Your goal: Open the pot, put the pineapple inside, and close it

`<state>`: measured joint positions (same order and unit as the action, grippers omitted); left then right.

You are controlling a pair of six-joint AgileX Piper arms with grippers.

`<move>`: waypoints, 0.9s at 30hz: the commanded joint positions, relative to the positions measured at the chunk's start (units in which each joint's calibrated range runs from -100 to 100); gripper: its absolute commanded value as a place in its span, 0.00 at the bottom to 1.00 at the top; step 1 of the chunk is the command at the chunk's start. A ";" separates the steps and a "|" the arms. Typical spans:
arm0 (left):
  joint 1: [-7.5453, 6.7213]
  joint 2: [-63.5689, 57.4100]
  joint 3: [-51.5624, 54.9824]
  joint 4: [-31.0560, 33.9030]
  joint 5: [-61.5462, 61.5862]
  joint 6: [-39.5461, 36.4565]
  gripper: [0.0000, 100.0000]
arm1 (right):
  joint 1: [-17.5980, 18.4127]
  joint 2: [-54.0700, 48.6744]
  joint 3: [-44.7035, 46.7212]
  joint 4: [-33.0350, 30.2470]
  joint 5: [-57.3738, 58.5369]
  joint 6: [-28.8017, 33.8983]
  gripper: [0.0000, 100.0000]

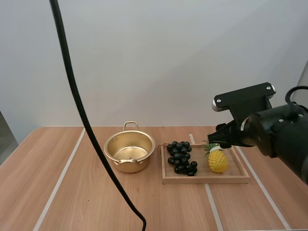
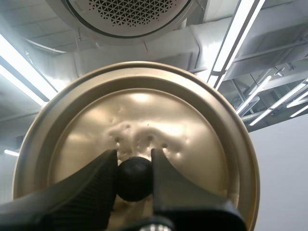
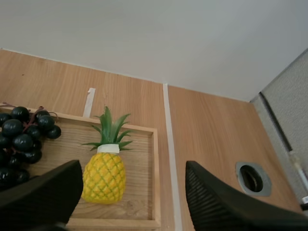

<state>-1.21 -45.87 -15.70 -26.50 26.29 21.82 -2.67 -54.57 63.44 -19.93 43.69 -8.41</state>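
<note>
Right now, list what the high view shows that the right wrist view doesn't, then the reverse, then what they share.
The high view adds the gold pot, lidless and empty, standing on the table left of the wooden tray. The right wrist view adds the right gripper from close up, open above the pineapple, and a round hole in the table off to the tray's side. Both share the tray, the pineapple lying in it and the black grapes beside the pineapple.
</note>
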 commanded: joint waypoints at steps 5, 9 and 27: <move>0.07 -1.08 -0.35 5.41 1.62 -0.44 0.00 | -0.20 8.19 -7.42 -0.51 0.89 4.26 1.00; 0.07 -1.08 -0.35 6.10 1.62 -0.44 0.00 | -0.20 14.68 -12.62 -0.74 7.60 8.29 1.00; 0.07 -1.08 -0.35 6.08 1.86 -0.44 0.00 | -0.20 33.60 -27.17 0.44 36.94 3.69 1.00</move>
<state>-1.21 -46.71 -15.70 -20.62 28.72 21.82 -2.67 -21.18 36.86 -20.50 74.92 -2.89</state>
